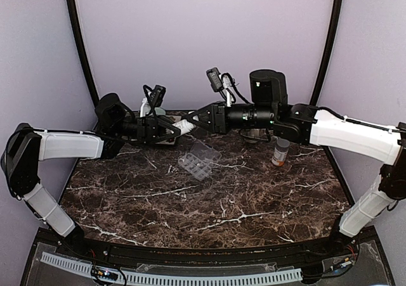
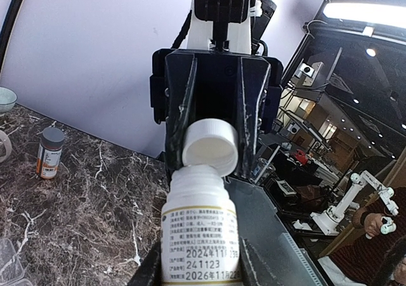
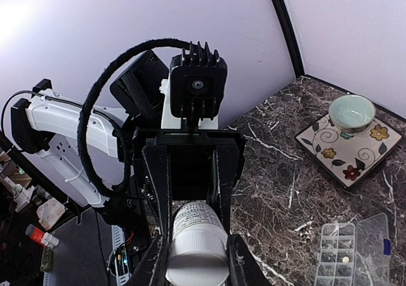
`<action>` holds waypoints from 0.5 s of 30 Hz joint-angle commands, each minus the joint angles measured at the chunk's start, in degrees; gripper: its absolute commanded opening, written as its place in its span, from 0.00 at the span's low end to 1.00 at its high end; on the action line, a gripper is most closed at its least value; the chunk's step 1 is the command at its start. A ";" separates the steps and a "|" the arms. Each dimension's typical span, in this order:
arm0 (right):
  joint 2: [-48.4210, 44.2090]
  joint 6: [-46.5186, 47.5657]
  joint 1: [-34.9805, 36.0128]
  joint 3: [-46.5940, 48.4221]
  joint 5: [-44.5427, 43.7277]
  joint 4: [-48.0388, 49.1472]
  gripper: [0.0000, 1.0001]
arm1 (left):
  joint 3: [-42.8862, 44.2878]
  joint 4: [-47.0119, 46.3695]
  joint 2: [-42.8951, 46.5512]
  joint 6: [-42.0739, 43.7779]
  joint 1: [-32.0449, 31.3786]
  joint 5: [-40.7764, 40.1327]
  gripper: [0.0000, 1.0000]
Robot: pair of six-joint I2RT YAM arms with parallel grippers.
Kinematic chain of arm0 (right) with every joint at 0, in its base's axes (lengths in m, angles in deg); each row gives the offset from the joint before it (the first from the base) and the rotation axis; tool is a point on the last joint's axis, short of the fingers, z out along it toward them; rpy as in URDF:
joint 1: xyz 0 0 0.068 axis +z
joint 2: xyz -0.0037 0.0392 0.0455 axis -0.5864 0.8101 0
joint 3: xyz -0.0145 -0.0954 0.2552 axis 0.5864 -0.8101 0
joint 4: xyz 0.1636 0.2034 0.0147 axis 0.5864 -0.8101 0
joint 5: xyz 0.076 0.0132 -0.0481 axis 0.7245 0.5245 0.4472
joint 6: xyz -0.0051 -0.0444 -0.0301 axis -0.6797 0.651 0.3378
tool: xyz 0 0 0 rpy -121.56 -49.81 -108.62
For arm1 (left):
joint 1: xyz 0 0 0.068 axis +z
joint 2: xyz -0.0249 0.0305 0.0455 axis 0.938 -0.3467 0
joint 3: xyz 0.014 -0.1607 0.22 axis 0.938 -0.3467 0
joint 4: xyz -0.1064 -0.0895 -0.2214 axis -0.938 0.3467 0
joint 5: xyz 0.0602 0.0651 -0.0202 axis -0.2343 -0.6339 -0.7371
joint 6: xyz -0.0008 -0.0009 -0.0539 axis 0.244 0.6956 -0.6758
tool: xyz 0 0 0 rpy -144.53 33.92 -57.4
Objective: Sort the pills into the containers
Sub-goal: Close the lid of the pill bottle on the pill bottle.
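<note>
Above the table's back, both arms meet around a small white bottle (image 2: 200, 235). My left gripper (image 2: 200, 262) is shut on its labelled body. Its white cap (image 2: 209, 146) is clamped in my right gripper (image 3: 196, 260) and stands tilted off the neck, hollow side showing. In the top view the left gripper (image 1: 170, 131) and right gripper (image 1: 198, 120) point at each other. The clear pill organizer (image 1: 199, 159) lies lid-open on the marble under them, also seen at the right wrist view's lower right as the organizer (image 3: 349, 255). One pale pill (image 3: 344, 259) sits in a cell.
An orange pill bottle (image 1: 280, 151) stands upright at the back right, under the right forearm; it is the orange bottle (image 2: 49, 153) in the left wrist view. A pale green bowl (image 3: 351, 110) rests on a flowered square plate (image 3: 374, 148) at the back left.
</note>
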 commanded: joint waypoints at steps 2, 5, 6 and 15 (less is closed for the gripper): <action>-1.97 0.67 0.91 -1.22 -1.05 0.64 0.01 | 2.43 2.06 3.16 3.28 -0.59 -0.61 0.00; -2.48 0.75 0.91 -1.76 -1.25 0.47 0.01 | 2.56 2.55 3.14 3.58 -0.54 -0.61 0.00; -2.57 0.79 0.85 -1.86 -1.31 0.35 0.01 | 2.69 2.45 3.04 3.42 -0.55 -0.55 0.00; -2.66 0.92 0.83 -2.17 -1.46 0.33 0.01 | 3.13 2.54 3.02 3.35 -0.58 -0.37 0.00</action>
